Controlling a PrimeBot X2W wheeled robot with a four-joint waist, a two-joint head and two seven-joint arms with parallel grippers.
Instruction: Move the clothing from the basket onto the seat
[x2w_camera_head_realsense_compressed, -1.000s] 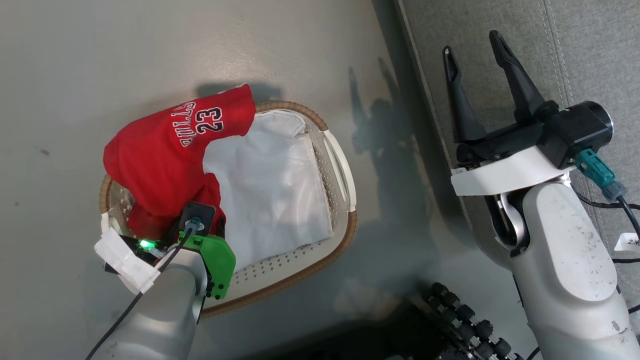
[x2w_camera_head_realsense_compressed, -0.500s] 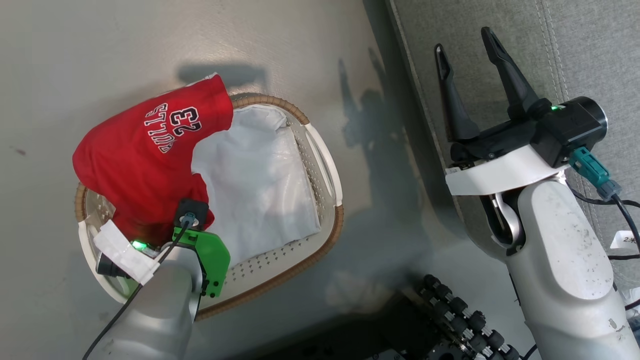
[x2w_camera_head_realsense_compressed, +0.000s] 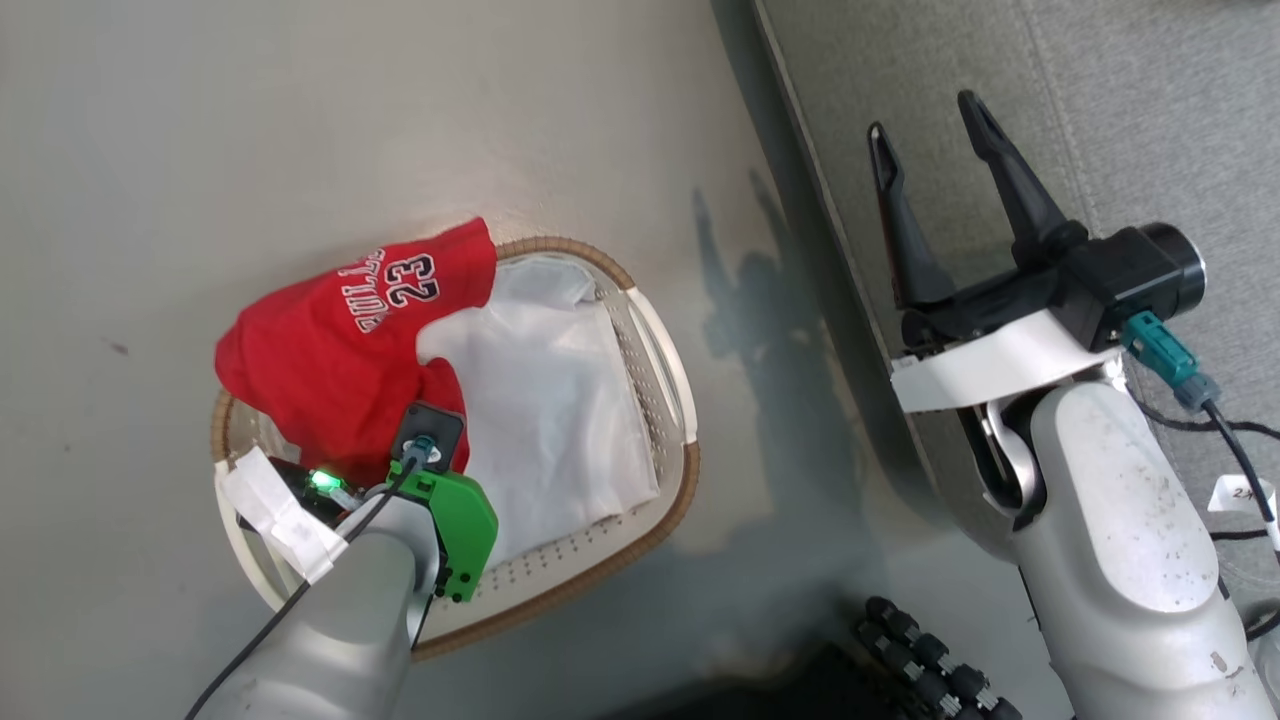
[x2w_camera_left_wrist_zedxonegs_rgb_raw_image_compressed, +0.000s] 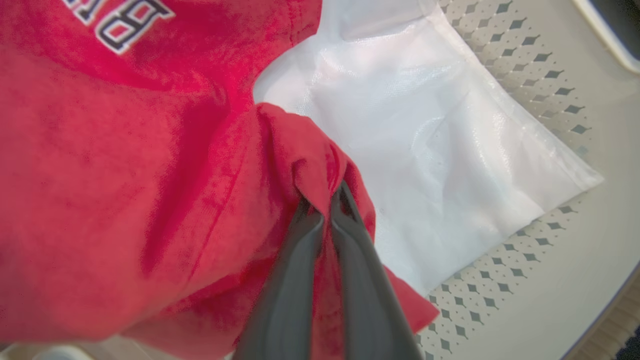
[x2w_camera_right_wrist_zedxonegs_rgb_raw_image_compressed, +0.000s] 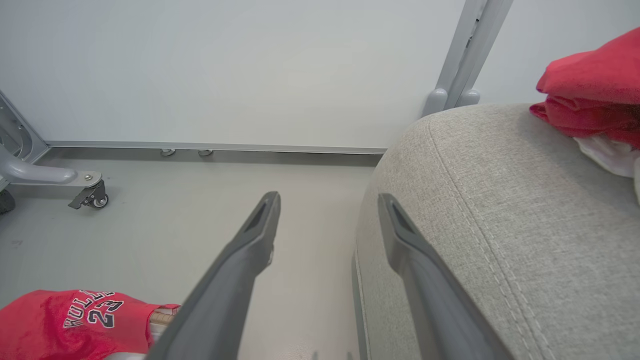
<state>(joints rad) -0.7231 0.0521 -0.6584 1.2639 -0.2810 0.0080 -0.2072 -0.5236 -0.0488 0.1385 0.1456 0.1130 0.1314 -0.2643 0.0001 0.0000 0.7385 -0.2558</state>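
A red jersey (x2w_camera_head_realsense_compressed: 340, 350) with the number 23 lies bunched over the left side of the white basket (x2w_camera_head_realsense_compressed: 672, 400), partly draped over its brown rim. In the left wrist view my left gripper (x2w_camera_left_wrist_zedxonegs_rgb_raw_image_compressed: 325, 197) is shut on a fold of this jersey (x2w_camera_left_wrist_zedxonegs_rgb_raw_image_compressed: 125, 165), just above the white liner (x2w_camera_left_wrist_zedxonegs_rgb_raw_image_compressed: 440, 150). My right gripper (x2w_camera_head_realsense_compressed: 925, 150) stands open and holds nothing, hovering over the edge of the grey seat (x2w_camera_head_realsense_compressed: 1130, 110). The right wrist view shows its fingers (x2w_camera_right_wrist_zedxonegs_rgb_raw_image_compressed: 327, 210) spread at the seat's rounded corner (x2w_camera_right_wrist_zedxonegs_rgb_raw_image_compressed: 500, 210). Another red garment (x2w_camera_right_wrist_zedxonegs_rgb_raw_image_compressed: 590, 95) lies on the seat.
Grey floor surrounds the basket, which stands a short way left of the seat. A wheeled metal frame leg (x2w_camera_right_wrist_zedxonegs_rgb_raw_image_compressed: 85, 195) and a wall stand beyond. Black rollers (x2w_camera_head_realsense_compressed: 930, 650) of my base sit at the bottom, and cables with a tag (x2w_camera_head_realsense_compressed: 1240, 495) hang at the right.
My left gripper has closed on the jersey fold. The head camera has shifted, so the whole picture has moved. The right gripper stays open.
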